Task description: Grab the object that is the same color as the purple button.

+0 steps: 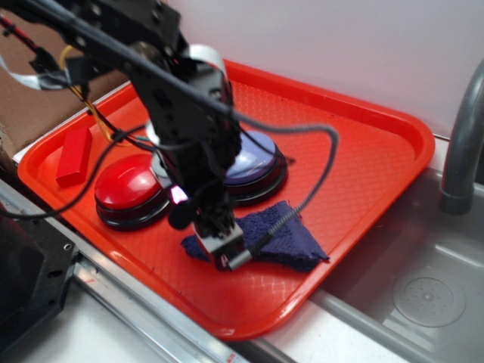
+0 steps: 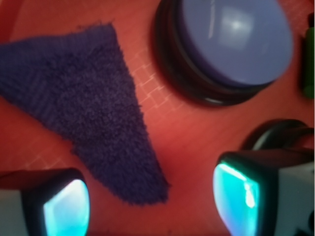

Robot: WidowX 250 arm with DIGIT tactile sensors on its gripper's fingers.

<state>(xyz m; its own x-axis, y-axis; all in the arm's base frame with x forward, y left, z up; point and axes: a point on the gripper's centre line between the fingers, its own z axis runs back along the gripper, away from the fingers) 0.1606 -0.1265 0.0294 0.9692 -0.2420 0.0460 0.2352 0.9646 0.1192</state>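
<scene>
One orange-red plastic tray (image 1: 363, 144) with a fine grid texture fills most of the exterior view, set on a pale counter against a white wall. At its far left corner lies a red block (image 1: 73, 156), flat on the tray floor, with brown cardboard (image 1: 38, 98) behind the rim. Just right of the block sits the red-domed button (image 1: 131, 189) on its black base. Next comes the black arm, reaching down over the tray's middle, cables looping around it. Behind the arm is the purple button (image 1: 255, 162), its lavender dome partly hidden. In front of that button, near the tray's front edge, lies the dark purple rag (image 1: 291, 240), flat and roughly triangular, close to the button's base but apart from it. The gripper (image 1: 221, 246) hovers low over the rag's left end; in the wrist view its fingers (image 2: 66, 204) stand spread apart, the rag's point (image 2: 142, 189) lying between them, nothing pinched. Far right, a grey sink basin (image 1: 423, 295) and a grey faucet pipe (image 1: 461, 144) adjoin the tray
</scene>
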